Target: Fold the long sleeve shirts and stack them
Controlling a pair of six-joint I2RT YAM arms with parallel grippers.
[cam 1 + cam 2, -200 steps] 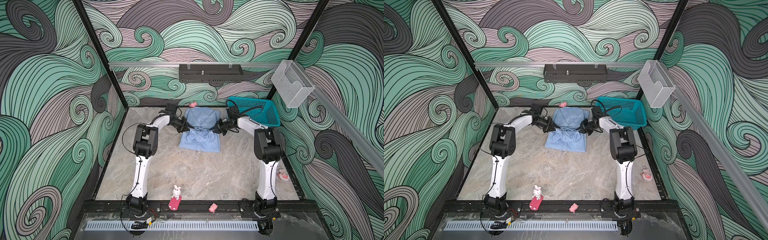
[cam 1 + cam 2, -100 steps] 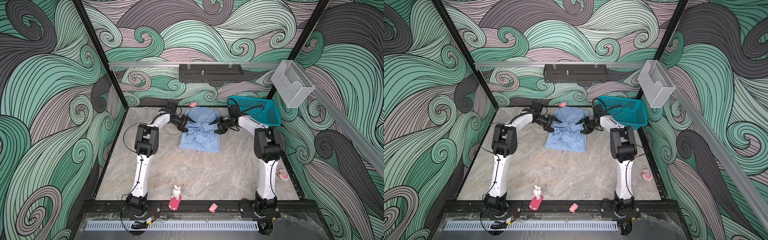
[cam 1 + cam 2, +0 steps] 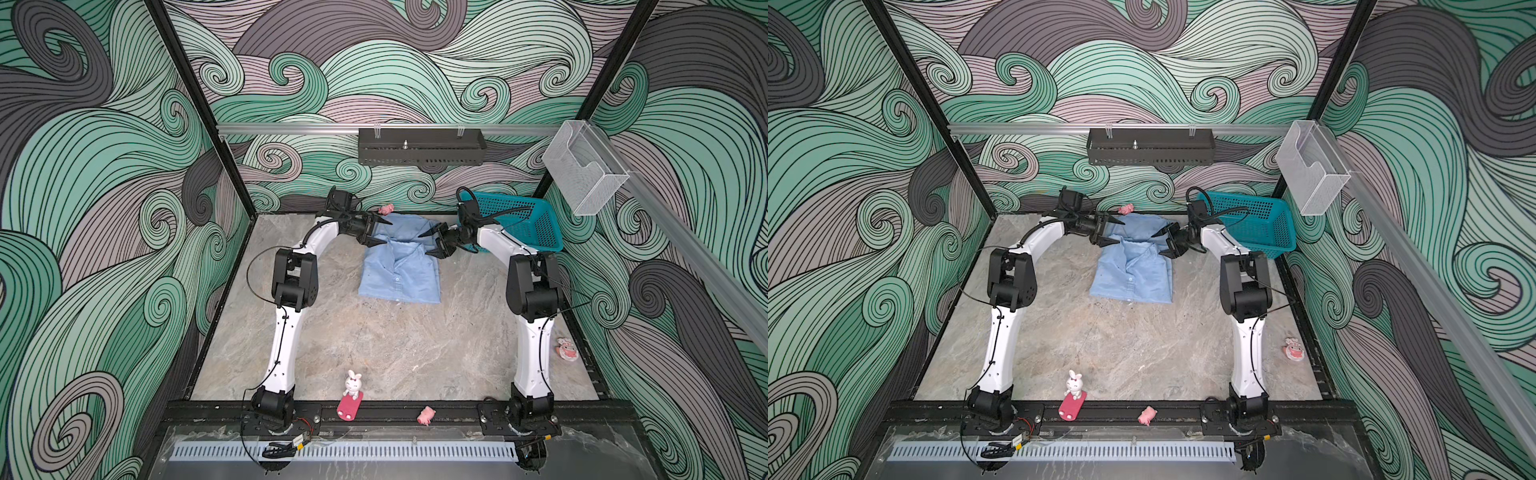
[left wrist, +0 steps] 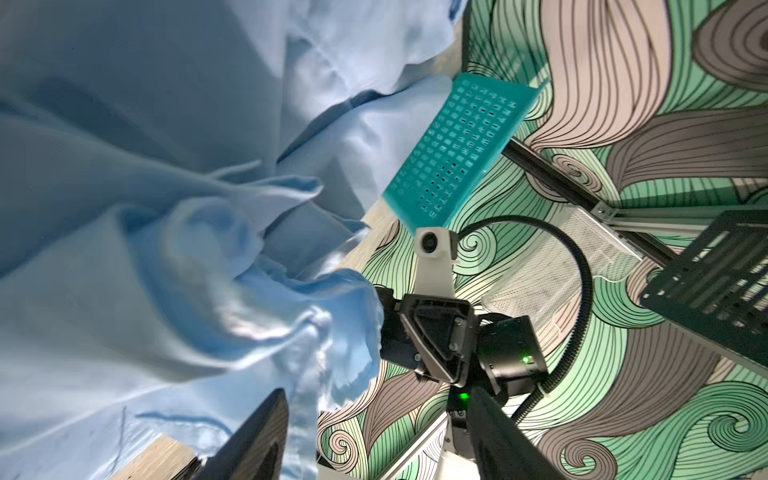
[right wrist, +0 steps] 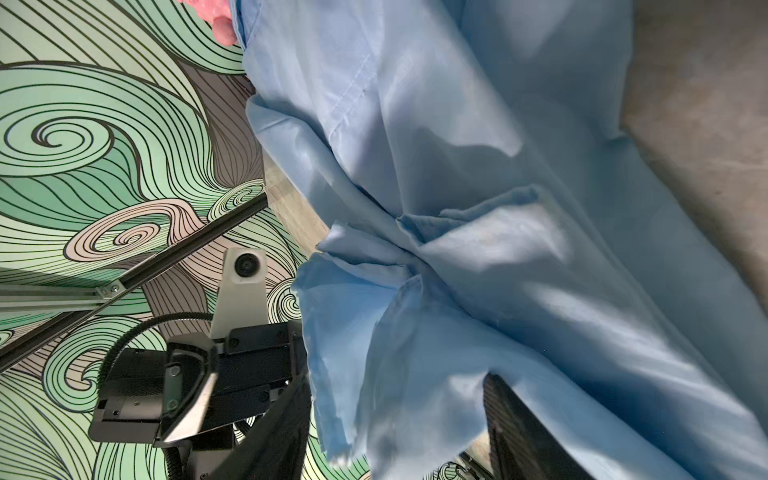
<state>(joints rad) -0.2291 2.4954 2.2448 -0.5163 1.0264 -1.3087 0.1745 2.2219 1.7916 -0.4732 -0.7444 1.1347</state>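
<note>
A light blue button-up long sleeve shirt (image 3: 401,274) (image 3: 1133,278) lies on the marble table near its far edge, its lower half flat and its upper part bunched and creased. My left gripper (image 3: 384,233) (image 3: 1119,232) is open at the shirt's upper left edge. At the upper right edge my right gripper (image 3: 428,245) (image 3: 1158,245) is open as well, facing the left one across the cloth. In the left wrist view a loose fold of the shirt (image 4: 166,249) hangs beside one finger (image 4: 257,436). Seen from the right wrist, the cloth (image 5: 498,249) sags between the spread fingers (image 5: 519,428).
A teal basket (image 3: 519,220) stands at the back right, just behind the right arm. A small pink toy (image 3: 386,208) lies at the far edge above the shirt. Near the front edge are a bunny figure (image 3: 352,388) and a pink piglet (image 3: 426,414); another toy (image 3: 567,348) sits at the right edge.
Both grippers have opened and let go of the shirt's bunched upper folds. The cloth has dropped loose, and both grippers have risen slightly.
</note>
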